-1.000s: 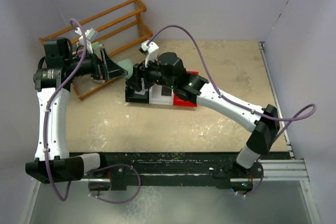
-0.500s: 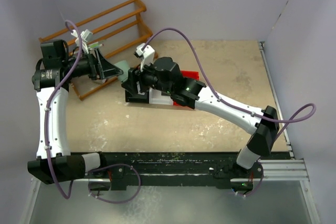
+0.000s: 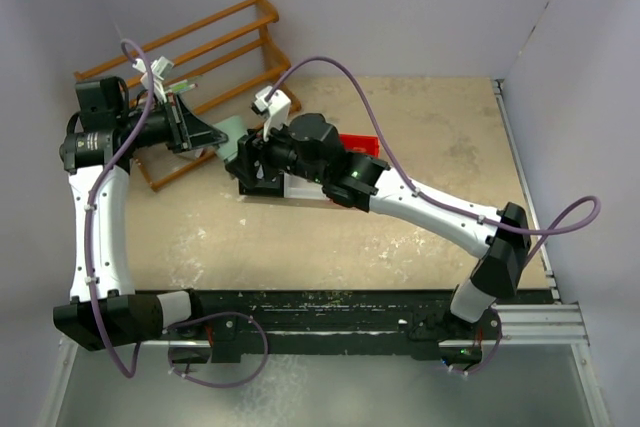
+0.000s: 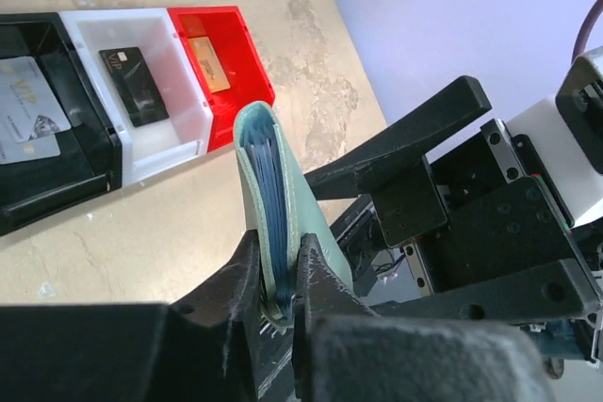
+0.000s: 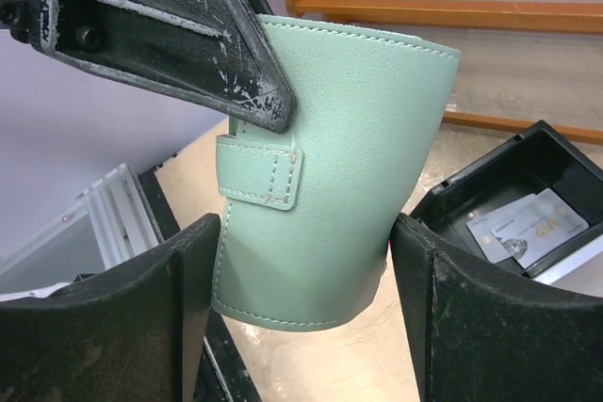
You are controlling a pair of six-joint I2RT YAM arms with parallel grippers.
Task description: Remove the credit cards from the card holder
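- Nearest, on the worktop (image 4: pixel 113 233) and right of the holder, stand three bins. A silver card (image 4: pixel 28 105) lies in the black bin (image 4: pixel 66 171), a black card (image 4: pixel 137 85) in the white bin (image 4: pixel 184 91), and a gold card (image 4: pixel 207 63) in the red bin (image 4: pixel 247 68).
- A little farther and to the left, the holder (image 5: pixel 344 185) is in the air, folded shut.
- The left claw (image 4: pixel 280 261) is closed on the holder, one finger on each face, near its strap tab (image 5: pixel 259 171).
- The right claw (image 5: pixel 303 233) stands wide, with a finger at each side edge of the holder. Whether they press it, I cannot tell.
- This looks like a handover. The left grip should be firm before the right claw moves off. The right claw should spread first and then back off straight, so the holder is not pulled askew.
- Whether cards remain inside is not visible.
- The wooden rack (image 3: pixel 200 37) is farthest; the holder should stay away from it.
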